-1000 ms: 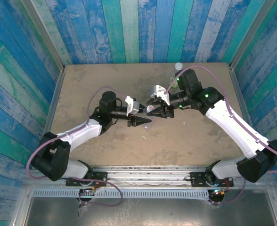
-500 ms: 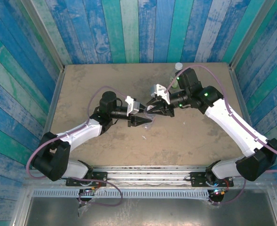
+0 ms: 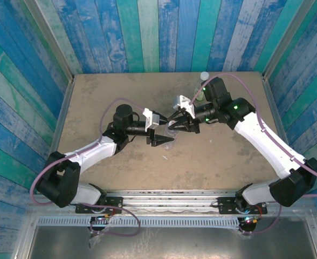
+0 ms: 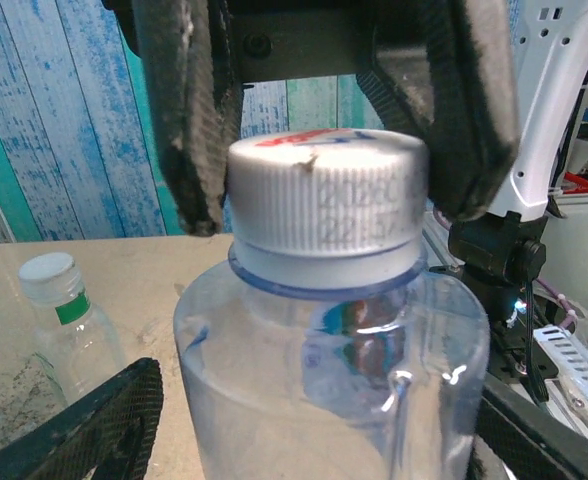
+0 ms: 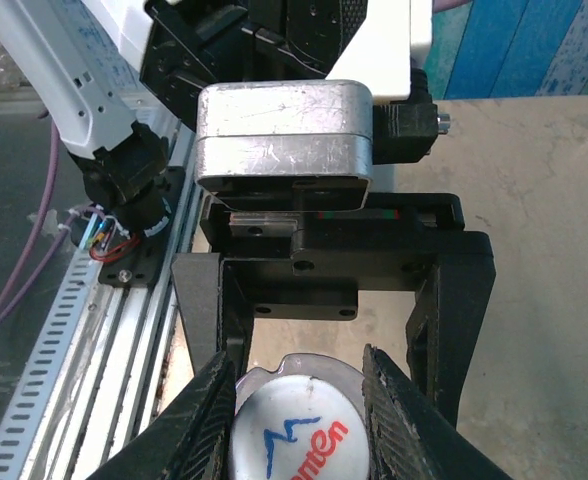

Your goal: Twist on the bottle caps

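- In the middle of the sandy-brown table (image 3: 115, 91), the two arms meet nose to nose over one clear, faintly blue-tinted plastic bottle (image 4: 324, 380).
- The left gripper (image 3: 167, 137) has the bottle's body between its dark fingers (image 4: 84, 430), one along each side. From where I stand it looks loose around it, not clamping it.
- The right gripper (image 5: 299, 400) is clenched on the white ribbed cap with the red-blue mark (image 4: 324, 215), one pad pressed to each side of its rim.
- That cap sits square on the neck, its lower edge down at the collar ring. I'd judge it threaded on and close to home, with perhaps only the final tightening left.
- At the back of the table stands a small clear bottle with a green label (image 4: 59, 310), well apart from the grippers and already wearing a plain white cap (image 4: 46, 268). That one looks finished.
- So one bottle seems done and a second is nearly there.
- I can't pick out the third bottle or the pale grey cap, so that pair probably remains to be done.
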Tool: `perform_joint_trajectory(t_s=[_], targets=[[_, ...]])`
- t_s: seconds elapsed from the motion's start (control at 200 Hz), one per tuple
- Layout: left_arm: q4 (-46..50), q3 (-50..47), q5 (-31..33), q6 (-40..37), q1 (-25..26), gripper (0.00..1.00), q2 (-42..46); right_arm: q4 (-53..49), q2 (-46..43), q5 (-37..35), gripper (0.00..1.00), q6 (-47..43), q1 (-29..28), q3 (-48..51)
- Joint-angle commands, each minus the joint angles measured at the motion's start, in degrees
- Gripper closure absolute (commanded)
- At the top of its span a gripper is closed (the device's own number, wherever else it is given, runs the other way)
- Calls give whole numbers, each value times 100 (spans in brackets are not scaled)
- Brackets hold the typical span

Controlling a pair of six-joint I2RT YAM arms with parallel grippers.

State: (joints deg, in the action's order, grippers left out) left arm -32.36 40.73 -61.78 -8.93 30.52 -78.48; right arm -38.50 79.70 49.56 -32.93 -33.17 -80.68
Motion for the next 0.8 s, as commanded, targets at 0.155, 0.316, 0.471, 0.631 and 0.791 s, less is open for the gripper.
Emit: perform_joint_trajectory(t_s=[0.155,0.316,0.471,0.631,0.791], targets=[[-280,84,35,229,-9,21,-35,997,-130,488,77,665,19,211],[-305,110,8,267,-3,35,-36,1099,-157,460,76,704,19,303],[-228,100,155,156,-8,45,0,1136,-173,350,77,827,21,377],[-649,-18,1167,278,-3,47,27,1594,-321,-336,82,1744,13,621],[-919,193,2094,345,4,50,-238,2012,-451,-1945,83,2928,-159,879]])
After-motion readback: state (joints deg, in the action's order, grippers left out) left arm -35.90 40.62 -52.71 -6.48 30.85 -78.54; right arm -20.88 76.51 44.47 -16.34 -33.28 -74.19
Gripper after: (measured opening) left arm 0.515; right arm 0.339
